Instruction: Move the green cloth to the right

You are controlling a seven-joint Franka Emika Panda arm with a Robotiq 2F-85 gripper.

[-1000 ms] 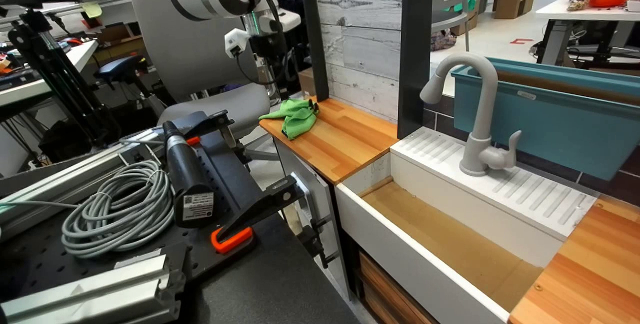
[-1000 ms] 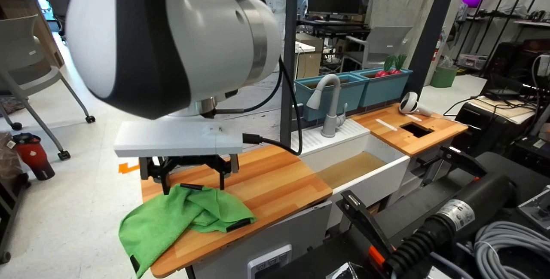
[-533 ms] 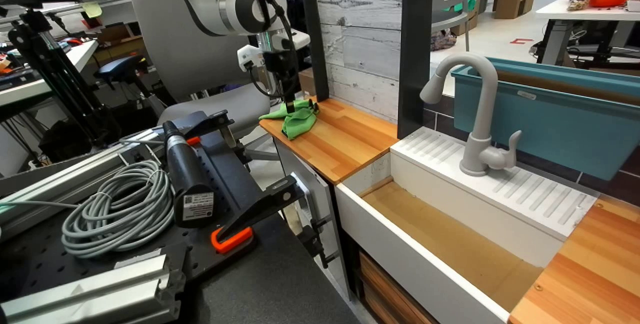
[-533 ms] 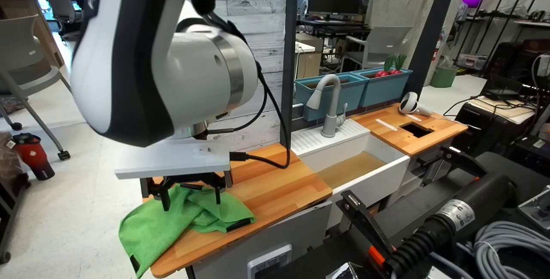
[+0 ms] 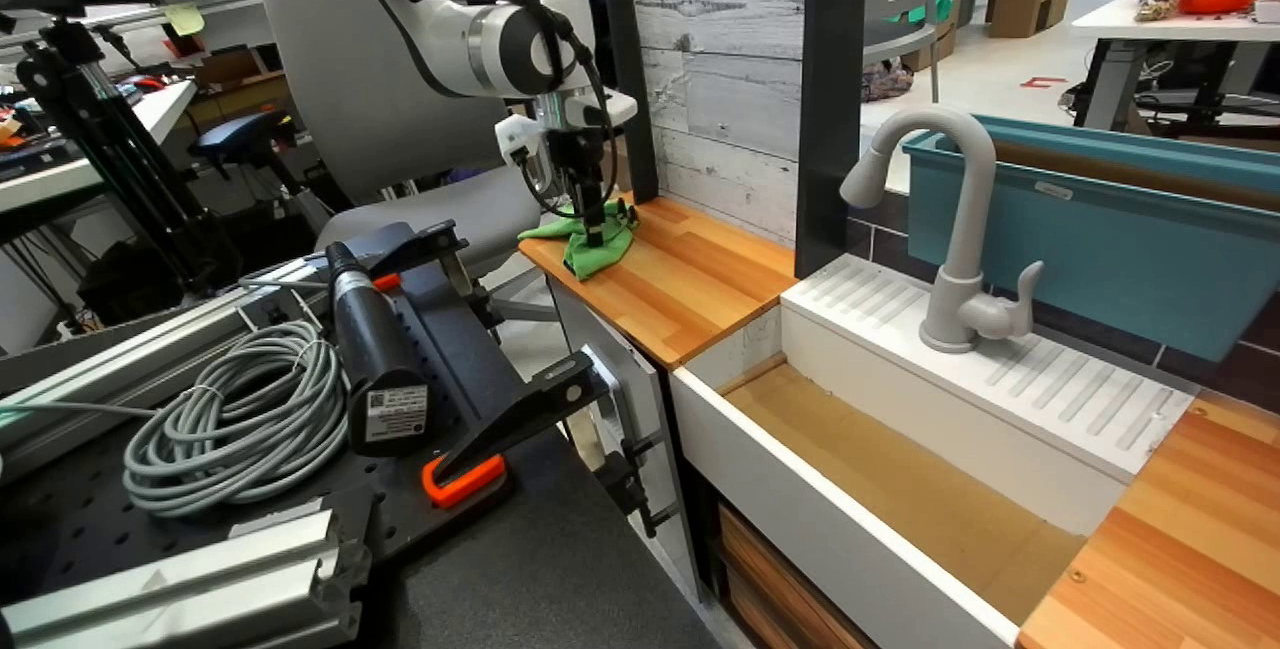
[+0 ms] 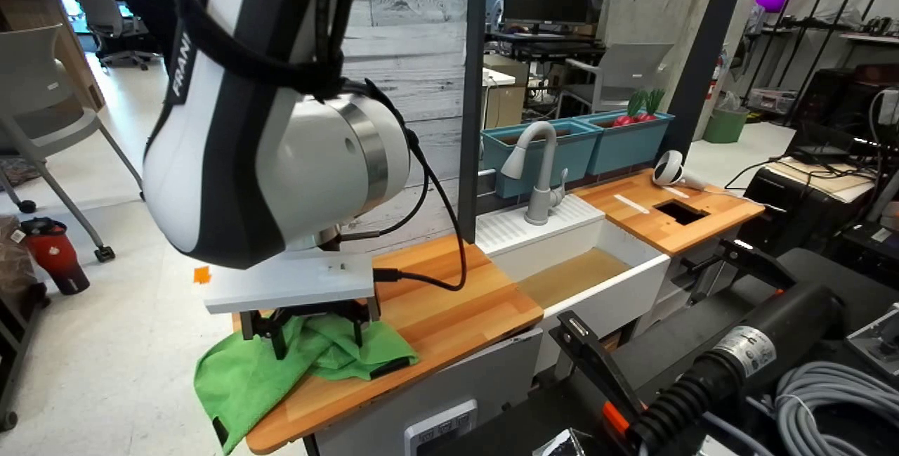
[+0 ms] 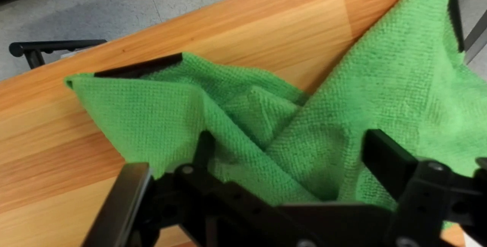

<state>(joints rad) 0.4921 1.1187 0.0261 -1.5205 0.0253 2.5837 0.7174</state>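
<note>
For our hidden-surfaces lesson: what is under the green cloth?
The wooden countertop, visible beside the green cloth; one cloth end overhangs the edge. The cloth hides whether anything else lies there.

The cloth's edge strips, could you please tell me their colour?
The strips on the cloth are black, best seen in the wrist view.

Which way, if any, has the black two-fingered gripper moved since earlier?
Yes: in both exterior views, the black gripper has come down toward the striped wooden counter.
</note>
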